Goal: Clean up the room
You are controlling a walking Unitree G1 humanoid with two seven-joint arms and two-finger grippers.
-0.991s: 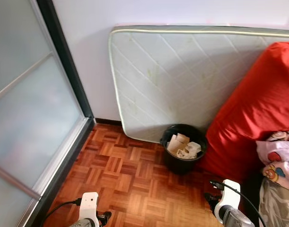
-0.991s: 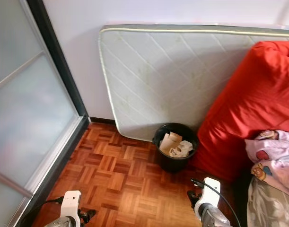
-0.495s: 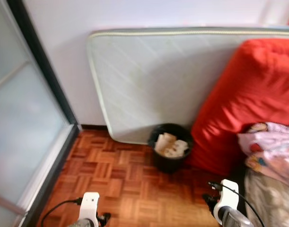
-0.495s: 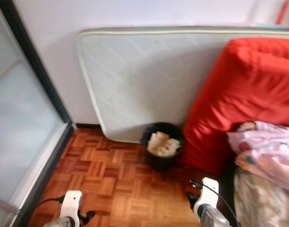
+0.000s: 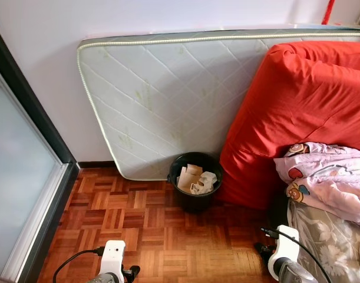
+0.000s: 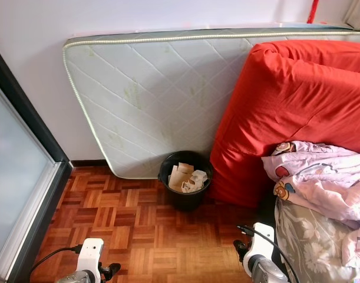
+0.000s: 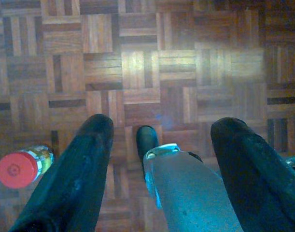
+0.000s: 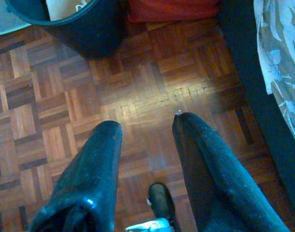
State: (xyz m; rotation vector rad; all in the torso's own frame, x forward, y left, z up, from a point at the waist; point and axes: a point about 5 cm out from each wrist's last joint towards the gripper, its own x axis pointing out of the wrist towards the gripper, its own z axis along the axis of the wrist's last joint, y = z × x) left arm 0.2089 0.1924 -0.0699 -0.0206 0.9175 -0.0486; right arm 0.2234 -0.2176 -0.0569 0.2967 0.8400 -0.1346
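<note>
Left gripper (image 7: 159,145) spread wide above dark parquet floor (image 7: 152,63), red-capped bottle (image 7: 21,166) just beside one finger; right gripper (image 8: 145,140) parted, empty. Camera swung rightward since a second ago: round black paper-filled bin (image 5: 194,180) now mid-frame, between propped white quilted mattress (image 5: 162,100) and red cushion (image 5: 297,112).

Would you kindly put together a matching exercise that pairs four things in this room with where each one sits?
Things:
1. black bin
2. mattress
3. pink cloth
4. red-capped bottle

Places:
A. on the parquet beside the left gripper's finger
B. leaning against the white wall
C. on the floor, holding paper scraps
D. lying in front of the red cushion

Pairs: 1-C, 2-B, 3-D, 4-A
</note>
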